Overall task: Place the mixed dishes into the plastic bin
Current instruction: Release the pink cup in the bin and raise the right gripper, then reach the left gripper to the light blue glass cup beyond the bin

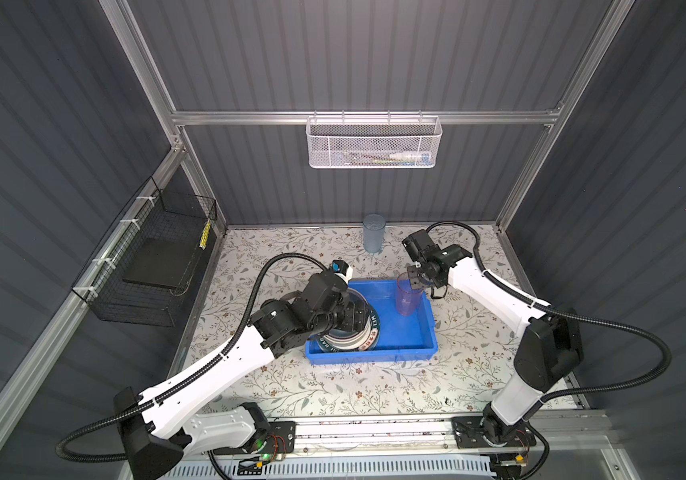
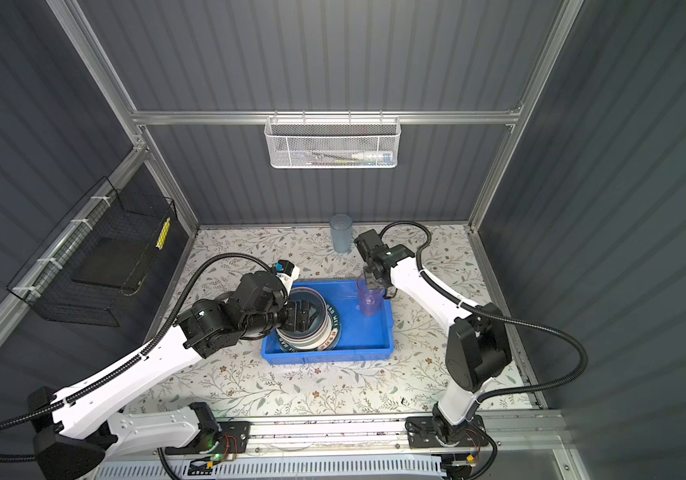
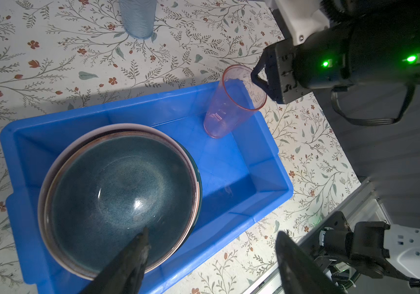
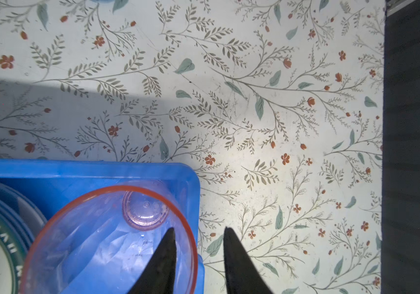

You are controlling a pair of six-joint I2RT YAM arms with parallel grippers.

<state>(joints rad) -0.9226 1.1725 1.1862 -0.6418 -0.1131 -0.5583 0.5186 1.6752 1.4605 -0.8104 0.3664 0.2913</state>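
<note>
Blue tumbler (image 3: pixel 137 19) cropped at edge; plate stack (image 1: pixel 371 334) mostly under L arm (image 1: pixel 224 365).

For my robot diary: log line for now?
pink translucent tumbler: in bright blue plastic bin | right gripper: jaws straddling its rim | left gripper: jaws open above dark-blue bowl | blue translucent tumbler: outside bin

Bench (image 1: pixel 374 382): one flat surface with a pale floral covering of grey-green sprigs, leaves and small red flowers, enclosed by dark ribbed walls on three sides.

Directly on it:
1. Plastic bin (image 1: pixel 374 357), bright blue, rectangular and shallow, near the middle, its long sides running across both top views.
2. Blue tumbler (image 1: pixel 373 235), translucent, upright, near the back edge, apart from the bin.
</note>
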